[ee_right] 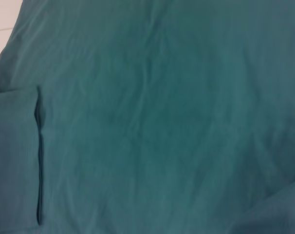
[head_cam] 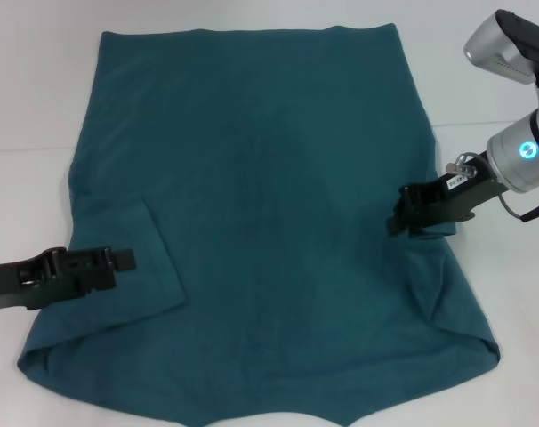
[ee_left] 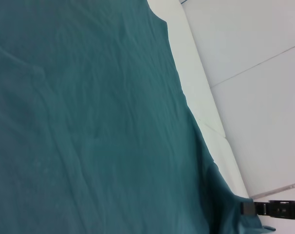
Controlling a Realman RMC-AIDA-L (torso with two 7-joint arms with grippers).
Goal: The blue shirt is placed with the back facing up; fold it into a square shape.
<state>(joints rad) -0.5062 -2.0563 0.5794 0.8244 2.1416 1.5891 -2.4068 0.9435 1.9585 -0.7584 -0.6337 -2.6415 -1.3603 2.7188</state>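
Observation:
The blue shirt lies flat on the white table, plain side up, and fills most of the head view. Its left sleeve is folded inward onto the body; the sleeve hem shows as a straight edge in the right wrist view. On the right side the cloth is also turned inward, with a crease. My left gripper hovers low over the folded left sleeve. At the shirt's right edge, about mid-height, sits my right gripper, which the left wrist view also shows as the right gripper past the shirt's edge.
White table surrounds the shirt on the far side and to both sides. The shirt's near edge reaches almost to the bottom of the head view. A thin seam line crosses the table at the right.

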